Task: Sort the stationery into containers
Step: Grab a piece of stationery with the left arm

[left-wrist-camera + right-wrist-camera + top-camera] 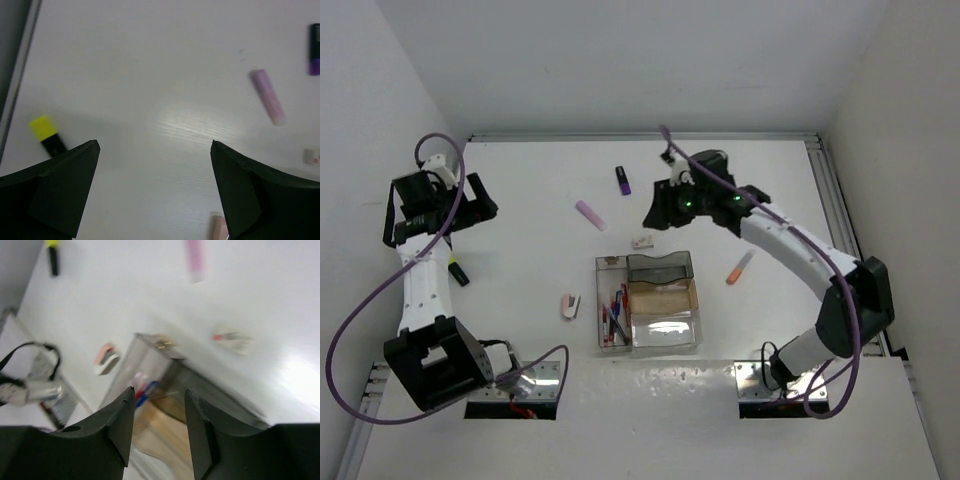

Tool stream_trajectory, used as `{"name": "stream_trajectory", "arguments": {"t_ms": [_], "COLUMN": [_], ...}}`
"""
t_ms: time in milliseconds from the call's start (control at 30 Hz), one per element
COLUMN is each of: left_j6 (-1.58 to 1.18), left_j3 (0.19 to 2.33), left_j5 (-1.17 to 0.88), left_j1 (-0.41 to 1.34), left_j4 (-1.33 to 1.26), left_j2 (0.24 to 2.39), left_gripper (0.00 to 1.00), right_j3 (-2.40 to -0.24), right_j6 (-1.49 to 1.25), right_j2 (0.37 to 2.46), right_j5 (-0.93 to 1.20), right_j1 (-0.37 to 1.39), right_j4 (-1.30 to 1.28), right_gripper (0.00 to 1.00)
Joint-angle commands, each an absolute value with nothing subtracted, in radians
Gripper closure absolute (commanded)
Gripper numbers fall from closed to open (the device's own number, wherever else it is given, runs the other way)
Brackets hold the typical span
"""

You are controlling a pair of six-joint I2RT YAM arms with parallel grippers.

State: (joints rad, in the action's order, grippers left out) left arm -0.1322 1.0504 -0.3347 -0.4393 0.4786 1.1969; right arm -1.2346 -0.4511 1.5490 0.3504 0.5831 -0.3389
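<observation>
No text can be read anywhere; the white eraser bears a small red mark, too small and blurred to make out

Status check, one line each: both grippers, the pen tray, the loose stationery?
left gripper, open, empty
right gripper, open, empty
long narrow tray, holds pens
yellow highlighter, on table
pink highlighter, on table
purple highlighter, on table
orange highlighter, on table
white eraser, on table
pink eraser, on table

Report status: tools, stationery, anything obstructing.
Left tool open, empty, near yellow highlighter. Right tool open, empty, by narrow tray. Pens binned; pink highlighter, orange highlighter loose. Nothing blocking.
</observation>
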Motion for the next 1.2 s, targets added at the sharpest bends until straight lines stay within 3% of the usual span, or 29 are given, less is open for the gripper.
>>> {"name": "stream_trajectory", "arguments": {"t_ms": [0, 100, 233, 367, 800, 1067, 1167], "left_j6": [-0.179, -0.195, -0.196, -0.193, -0.176, -0.146, -0.124], "left_j3": [1.069, 1.051, 1.043, 1.032, 1.043, 1.049, 1.034], "left_j5": [0.057, 0.173, 0.187, 0.178, 0.129, 0.112, 0.092], "left_j1": [-0.457, -0.477, -0.540, -0.555, -0.566, -0.554, -0.545], "left_j4": [0.598, 0.600, 0.589, 0.543, 0.408, 0.354, 0.335], "left_j2": [1.241, 1.307, 1.403, 1.459, 1.709, 1.804, 1.810], "left_gripper": [0.00, 0.00, 0.08, 0.10, 0.13, 0.27, 0.41], "right_j3": [-1.191, -1.137, -1.075, -1.034, -0.983, -0.982, -0.983], "right_j6": [-0.318, -0.302, -0.270, -0.267, -0.245, -0.232, -0.241], "right_j2": [1.465, 1.428, 1.379, 1.333, 1.282, 1.270, 1.264], "right_j5": [0.318, 0.319, 0.325, 0.351, 0.387, 0.397, 0.396], "right_j1": [0.453, 0.376, 0.261, 0.152, 0.025, -0.027, -0.047], "right_j4": [-0.452, -0.477, -0.523, -0.554, -0.598, -0.606, -0.598], "right_gripper": [0.56, 0.57, 0.57, 0.57, 0.57, 0.57, 0.57]}}
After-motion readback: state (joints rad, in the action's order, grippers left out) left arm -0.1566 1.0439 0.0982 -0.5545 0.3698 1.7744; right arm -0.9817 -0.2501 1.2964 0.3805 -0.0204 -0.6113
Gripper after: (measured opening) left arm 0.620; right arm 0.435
